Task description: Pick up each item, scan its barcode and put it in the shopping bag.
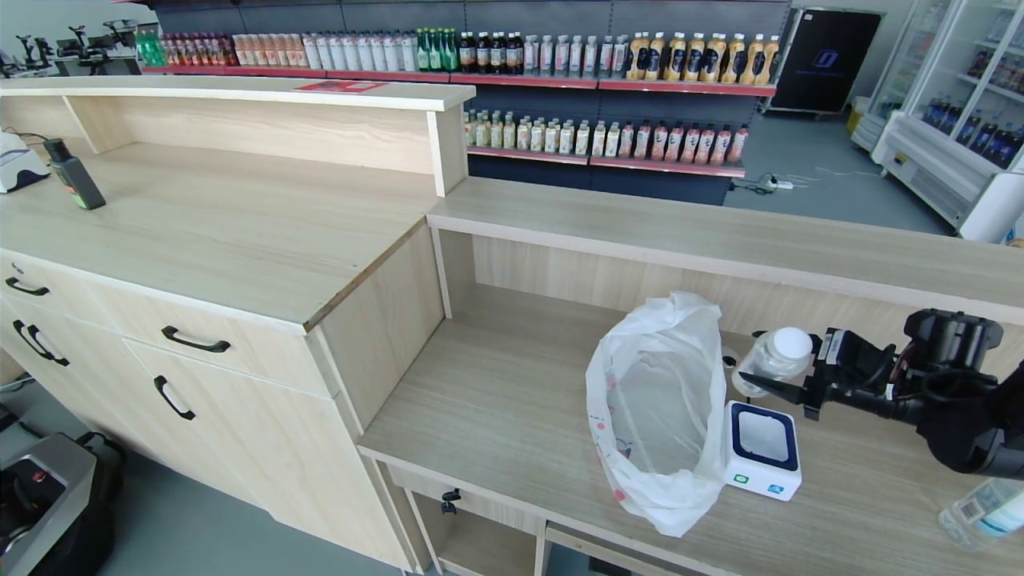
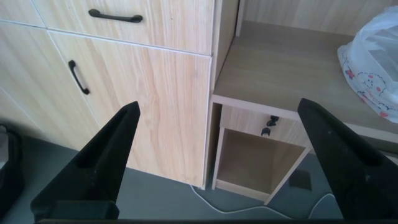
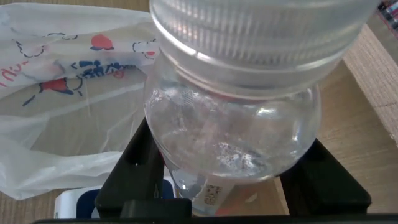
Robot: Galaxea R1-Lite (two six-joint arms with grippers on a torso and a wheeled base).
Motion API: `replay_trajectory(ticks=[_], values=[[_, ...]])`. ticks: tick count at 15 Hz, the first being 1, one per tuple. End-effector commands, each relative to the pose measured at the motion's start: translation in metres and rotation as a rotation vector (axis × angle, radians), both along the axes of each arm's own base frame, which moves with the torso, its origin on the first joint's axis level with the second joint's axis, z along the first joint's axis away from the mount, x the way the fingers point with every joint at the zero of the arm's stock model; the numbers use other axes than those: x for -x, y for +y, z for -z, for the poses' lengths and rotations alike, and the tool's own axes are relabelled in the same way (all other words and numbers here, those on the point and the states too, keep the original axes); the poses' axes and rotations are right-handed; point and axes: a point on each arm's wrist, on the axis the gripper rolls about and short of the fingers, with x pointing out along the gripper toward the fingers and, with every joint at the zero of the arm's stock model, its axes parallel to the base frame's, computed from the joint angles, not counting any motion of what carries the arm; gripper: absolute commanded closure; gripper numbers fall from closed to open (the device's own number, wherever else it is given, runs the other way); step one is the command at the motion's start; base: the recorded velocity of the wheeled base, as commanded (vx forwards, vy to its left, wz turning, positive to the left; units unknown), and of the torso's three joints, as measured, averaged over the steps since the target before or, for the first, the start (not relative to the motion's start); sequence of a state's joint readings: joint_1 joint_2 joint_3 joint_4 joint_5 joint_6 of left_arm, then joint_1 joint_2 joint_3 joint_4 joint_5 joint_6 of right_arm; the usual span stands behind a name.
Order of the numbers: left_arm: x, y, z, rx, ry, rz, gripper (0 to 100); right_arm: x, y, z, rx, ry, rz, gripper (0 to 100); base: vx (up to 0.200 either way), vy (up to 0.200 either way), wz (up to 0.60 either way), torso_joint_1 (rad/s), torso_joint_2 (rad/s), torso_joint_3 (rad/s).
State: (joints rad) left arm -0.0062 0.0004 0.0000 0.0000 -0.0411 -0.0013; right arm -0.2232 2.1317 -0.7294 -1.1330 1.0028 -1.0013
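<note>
— Two grippers: how do they stand?
— Right gripper (image 1: pixel 780 378) clamps the clear bottle (image 1: pixel 774 354) just beside the shopping bag (image 1: pixel 656 416), near the scanner (image 1: pixel 762 450); left gripper (image 2: pixel 217 155) gapes wide, empty.

Clear bottle (image 1: pixel 774 356) with white cap, tilted, gripped off the desk (image 1: pixel 512 400) in right claw (image 1: pixel 772 372), just behind scanner (image 1: pixel 762 450) and beside bag (image 1: pixel 656 416). White, see-through plastic bag with small red and blue prints, standing open on desk. Small white scanner box with blue-framed window facing up, right against bag's right side. Second bottle (image 1: pixel 984 512), clear and labelled, lying on desk well right of scanner.
</note>
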Motion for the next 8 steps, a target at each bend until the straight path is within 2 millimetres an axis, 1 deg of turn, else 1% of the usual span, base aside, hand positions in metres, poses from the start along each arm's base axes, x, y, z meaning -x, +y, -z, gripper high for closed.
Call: replay_trajectory(ticks=[1, 8], values=[[-0.0001, 0.0, 0.0, 0.0, 0.001, 0.0, 0, -0.0006, 0.0013, 0.0023, -0.001, 0.005, -0.004, 100, 0.0, 0.0, 0.0, 0.0, 0.0, 0.0], [-0.0001, 0.0, 0.0, 0.0, 0.001, 0.0, 0, -0.0021, 0.0004, 0.0059, -0.002, 0.013, -0.003, 100, 0.0, 0.0, 0.0, 0.0, 0.0, 0.0]])
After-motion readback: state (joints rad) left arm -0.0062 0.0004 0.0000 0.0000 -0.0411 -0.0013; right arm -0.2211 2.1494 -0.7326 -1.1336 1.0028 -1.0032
